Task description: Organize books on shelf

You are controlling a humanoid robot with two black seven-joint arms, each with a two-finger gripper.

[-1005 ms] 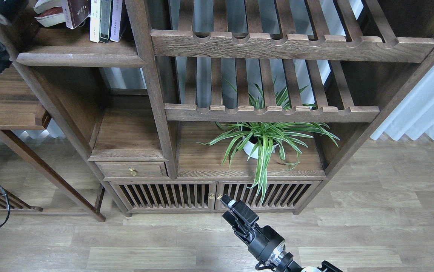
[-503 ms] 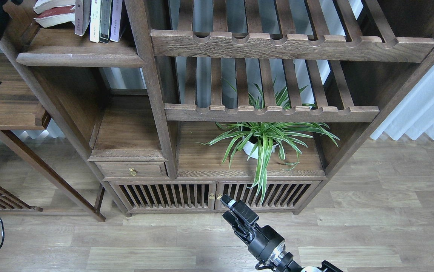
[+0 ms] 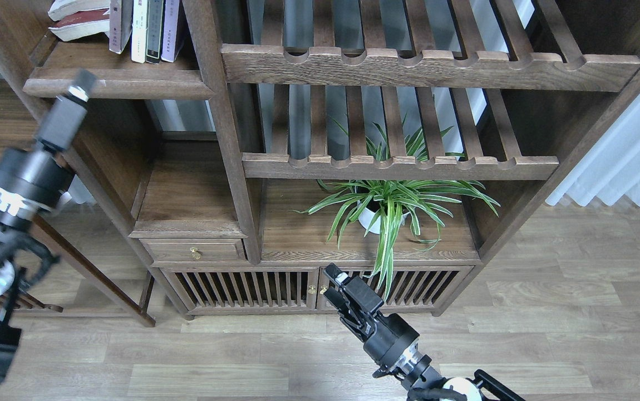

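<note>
4 upright books (image 3: 144, 28) stand on the far-left shelf (image 3: 114, 83). Left gripper (image 3: 75, 97), blurred, jaw state unreadable, hangs just below it. Right gripper (image 3: 339, 287), near, jaws narrow, holds nothing.

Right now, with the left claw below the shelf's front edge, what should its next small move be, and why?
Probably draw the left claw a little further back and down, holding nothing. The upright books already stand in a row on the shelf, beside two books lying flat at the left. Motion blur hides how its jaws stand. The right claw hangs low by the cabinet.
</note>
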